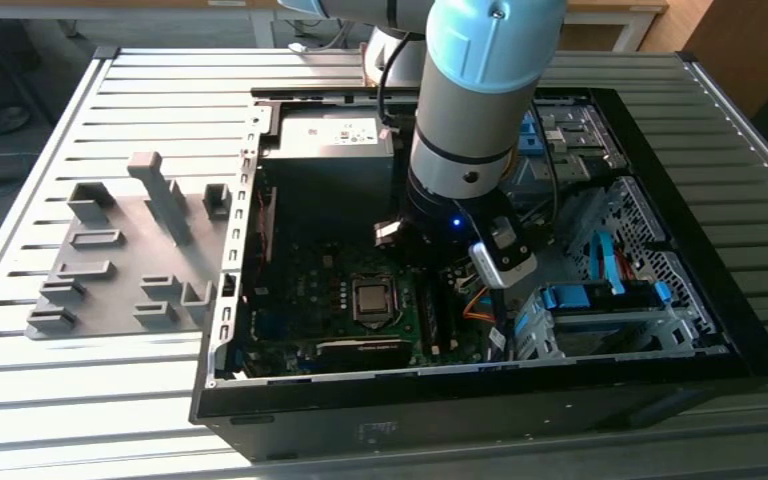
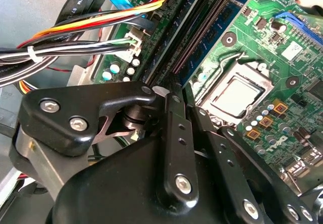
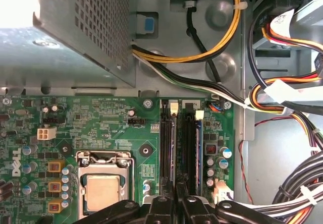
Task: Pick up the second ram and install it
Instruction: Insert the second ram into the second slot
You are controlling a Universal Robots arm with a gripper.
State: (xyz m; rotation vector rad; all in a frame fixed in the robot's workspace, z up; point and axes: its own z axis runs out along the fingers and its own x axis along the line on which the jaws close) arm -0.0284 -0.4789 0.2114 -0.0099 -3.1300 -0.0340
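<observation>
A black open computer case point(image 1: 704, 330) lies on a slatted metal table point(image 1: 64, 420). Inside it, a green motherboard point(image 3: 101, 128) carries a silver square CPU socket point(image 3: 103, 188). A grey plastic fixture with upright blocks point(image 1: 124, 260) rests beside the case, toward the exterior view's left.

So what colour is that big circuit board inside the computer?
Green: the motherboard shows best in the first wrist view.

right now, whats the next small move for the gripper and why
Probably ease straight down, slowly. The gripper sits right over the memory slots beside the CPU socket, in line with them. A blue stick stands in the slot farther from the socket; whether that is the second ram I cannot tell.
</observation>
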